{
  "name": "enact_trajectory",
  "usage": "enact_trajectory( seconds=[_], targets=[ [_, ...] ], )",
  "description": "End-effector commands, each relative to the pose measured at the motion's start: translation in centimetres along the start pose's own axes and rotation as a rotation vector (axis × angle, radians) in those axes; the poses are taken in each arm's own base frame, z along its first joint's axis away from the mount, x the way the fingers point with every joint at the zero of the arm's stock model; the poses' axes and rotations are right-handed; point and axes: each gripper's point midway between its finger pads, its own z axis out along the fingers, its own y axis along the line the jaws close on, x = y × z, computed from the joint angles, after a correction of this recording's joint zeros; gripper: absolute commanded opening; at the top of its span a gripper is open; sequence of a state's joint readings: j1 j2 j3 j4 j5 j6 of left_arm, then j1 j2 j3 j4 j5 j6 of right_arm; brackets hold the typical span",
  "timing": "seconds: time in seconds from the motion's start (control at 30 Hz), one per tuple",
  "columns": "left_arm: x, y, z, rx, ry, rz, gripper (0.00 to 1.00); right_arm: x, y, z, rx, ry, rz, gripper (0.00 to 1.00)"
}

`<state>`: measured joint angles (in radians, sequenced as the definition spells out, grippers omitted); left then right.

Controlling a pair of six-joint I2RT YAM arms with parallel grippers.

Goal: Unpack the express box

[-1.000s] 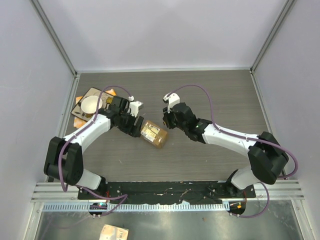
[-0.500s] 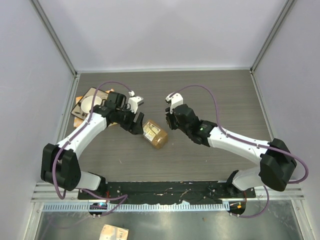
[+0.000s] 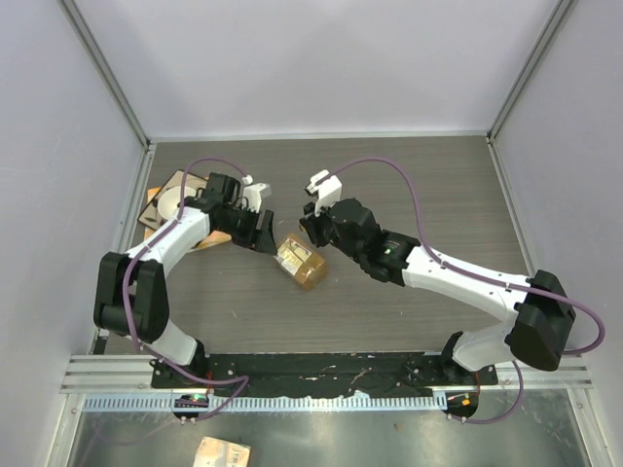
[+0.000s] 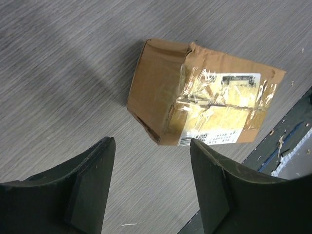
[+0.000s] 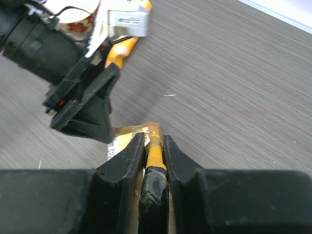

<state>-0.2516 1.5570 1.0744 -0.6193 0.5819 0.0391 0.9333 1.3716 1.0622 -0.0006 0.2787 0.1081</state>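
The express box (image 3: 300,261), brown cardboard with a white label and shiny tape, lies on the table between both arms. The left wrist view has it (image 4: 195,92) just beyond my left gripper (image 4: 151,146), whose jaws stand open and empty. From above, the left gripper (image 3: 261,232) sits just left of the box, not touching it. My right gripper (image 5: 153,138) is shut on a yellow utility knife (image 5: 155,148) whose tip points down at the box's taped top (image 5: 123,139). In the top view the right gripper (image 3: 316,231) hovers by the box's far right corner.
A flat brown-and-orange card (image 3: 156,212) with a white cup (image 3: 173,199) lies at the table's left edge, behind the left arm. The white enclosure walls (image 3: 311,68) ring the table. A black rail (image 3: 321,370) runs along the near edge.
My left gripper has stayed close by the box and narrowed a little. The right gripper with the knife has shifted left, closer over the box.
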Motion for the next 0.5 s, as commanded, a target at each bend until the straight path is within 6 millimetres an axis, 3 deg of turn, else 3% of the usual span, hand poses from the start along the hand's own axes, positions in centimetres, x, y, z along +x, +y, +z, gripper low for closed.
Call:
enact_trajectory(
  seconds=[0.0,0.27,0.47],
  targets=[
    [-2.1,-0.7,-0.1,0.055,-0.074,0.008,0.66,-3.0,2.5,0.7,-0.069,-0.097,-0.007,0.01],
    [-2.5,-0.4,0.2,0.048,-0.087,0.013,0.61,-1.8,4.0,2.5,-0.108,-0.083,-0.015,0.01],
    [-1.7,0.3,0.5,0.019,-0.063,0.007,0.5,-1.3,4.5,3.3,-0.127,-0.079,-0.017,0.01]
  ],
)
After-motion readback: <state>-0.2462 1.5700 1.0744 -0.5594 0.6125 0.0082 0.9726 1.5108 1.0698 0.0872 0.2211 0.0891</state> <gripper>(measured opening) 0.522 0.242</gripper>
